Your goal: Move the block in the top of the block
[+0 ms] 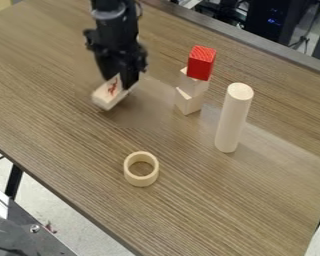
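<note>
White block (106, 97) at gripper (120, 80) — red-topped 3-block stack (191, 93) nearby.

I can pass between the ring (141, 182) and block stack (194, 85); the upright cylinder (233, 118) beside the stack is clear of my way.

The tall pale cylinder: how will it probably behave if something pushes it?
Standing upright on a narrow round end, the cylinder would probably tip if pushed near its top. Once down, its round side would likely let it roll. Its straight form suggests stiffness.
</note>
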Action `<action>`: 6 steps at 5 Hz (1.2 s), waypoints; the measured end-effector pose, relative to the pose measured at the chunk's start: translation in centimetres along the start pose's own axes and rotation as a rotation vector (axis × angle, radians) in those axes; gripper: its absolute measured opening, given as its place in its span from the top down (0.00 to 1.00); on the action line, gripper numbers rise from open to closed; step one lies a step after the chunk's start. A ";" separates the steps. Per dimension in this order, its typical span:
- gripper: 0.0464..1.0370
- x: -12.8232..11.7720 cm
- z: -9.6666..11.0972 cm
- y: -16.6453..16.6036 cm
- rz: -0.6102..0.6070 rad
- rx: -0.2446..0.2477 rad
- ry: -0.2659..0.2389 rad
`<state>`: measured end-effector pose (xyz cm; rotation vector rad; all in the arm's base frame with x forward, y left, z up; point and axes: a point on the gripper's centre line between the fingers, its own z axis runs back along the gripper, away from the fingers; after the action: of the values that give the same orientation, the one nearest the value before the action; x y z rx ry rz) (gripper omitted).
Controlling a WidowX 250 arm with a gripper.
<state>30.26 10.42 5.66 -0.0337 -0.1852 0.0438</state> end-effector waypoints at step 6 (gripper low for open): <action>0.57 6.8 2.0 4.3 0.122 -0.035 -0.105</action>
<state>36.42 15.07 8.74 -0.0775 -0.2886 0.1643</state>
